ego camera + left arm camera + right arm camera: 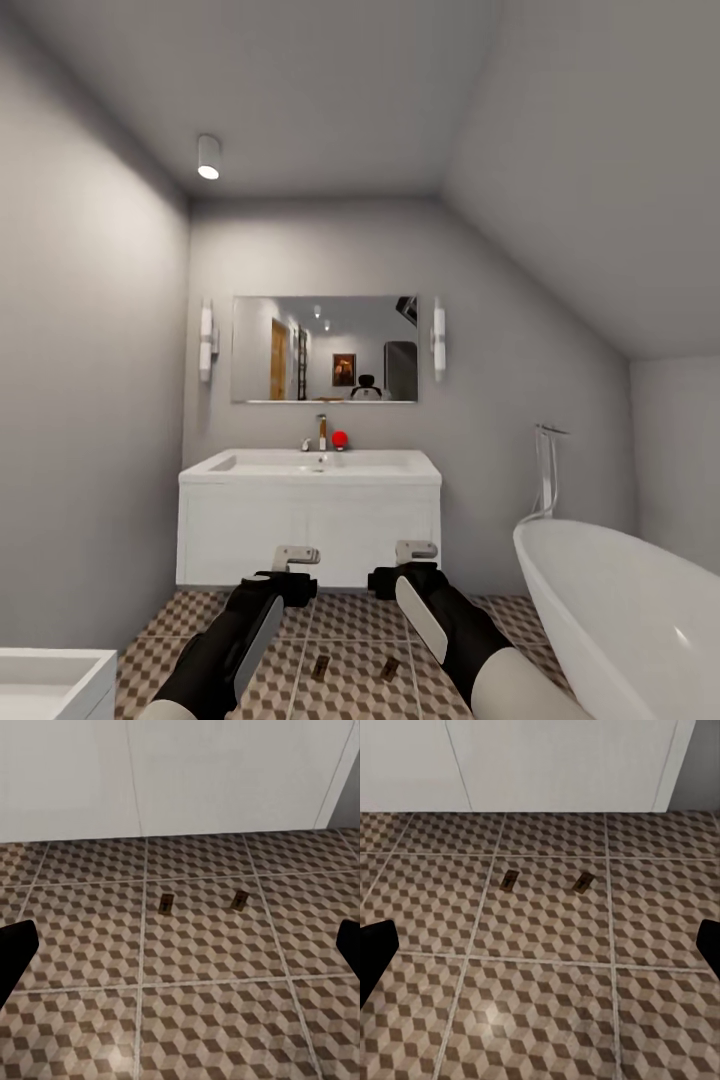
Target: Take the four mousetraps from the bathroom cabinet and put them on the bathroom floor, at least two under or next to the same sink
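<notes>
Head view shows the left gripper (296, 556) and the right gripper (416, 550) held out low over the bathroom floor (350, 610), both with fingers spread wide and holding nothing. Two mousetraps (322, 667) (390, 670) lie flat on the tiles between the two arms, near each other but apart. They lie in front of the white sink cabinet (310, 535); a white bathtub (620, 610) stands at the right.

Two mousetraps (510, 879) (583, 883) flat on the cube-patterned bathroom floor (540, 975), near a white vanity front (555, 765).
</notes>
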Controlling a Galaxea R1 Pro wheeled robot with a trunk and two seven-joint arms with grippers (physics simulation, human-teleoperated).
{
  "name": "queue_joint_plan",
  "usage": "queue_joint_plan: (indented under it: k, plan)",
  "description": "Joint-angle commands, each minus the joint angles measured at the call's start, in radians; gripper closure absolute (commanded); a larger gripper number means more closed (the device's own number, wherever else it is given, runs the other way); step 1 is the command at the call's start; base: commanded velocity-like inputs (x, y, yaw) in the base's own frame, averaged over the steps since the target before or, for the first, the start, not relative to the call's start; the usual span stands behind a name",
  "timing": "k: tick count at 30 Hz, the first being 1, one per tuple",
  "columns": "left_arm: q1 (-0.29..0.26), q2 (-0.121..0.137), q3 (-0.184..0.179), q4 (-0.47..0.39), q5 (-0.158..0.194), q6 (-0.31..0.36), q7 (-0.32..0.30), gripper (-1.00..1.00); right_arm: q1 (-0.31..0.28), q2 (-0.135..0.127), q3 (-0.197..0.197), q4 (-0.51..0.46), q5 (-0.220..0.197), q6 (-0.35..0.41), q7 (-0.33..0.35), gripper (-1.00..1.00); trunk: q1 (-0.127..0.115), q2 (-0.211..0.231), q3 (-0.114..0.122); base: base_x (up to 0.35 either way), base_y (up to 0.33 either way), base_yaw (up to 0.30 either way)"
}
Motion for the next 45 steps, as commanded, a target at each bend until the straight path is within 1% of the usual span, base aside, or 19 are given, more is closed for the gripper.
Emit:
queue_joint_plan:
  k: [1, 35, 45]
  plan:
    - [-0.001, 0.000, -0.003, -0.001, 0.011, 0.004, 0.009, -1.00, -0.001, -0.001, 0.005, -0.001, -0.011, 0.002, -0.010, -1.00, -0.004, 0.006, 0.002, 0.000, 0.000, 0.000]
    - [-0.001, 0.000, -0.003, -0.001, 0.010, 0.005, -0.006, -1.00, 0.000, 0.000, 0.005, -0.003, -0.010, 0.001, -0.010, -1.00, -0.134, 0.244, 0.108, 0.000, 0.000, 0.000]
    - [-0.001, 0.000, -0.003, -0.001, 0.009, 0.005, -0.007, -1.00, 0.000, 0.000, 0.005, -0.004, -0.011, 0.002, -0.011, -1.00, -0.173, 0.314, 0.130, 0.000, 0.000, 0.000]
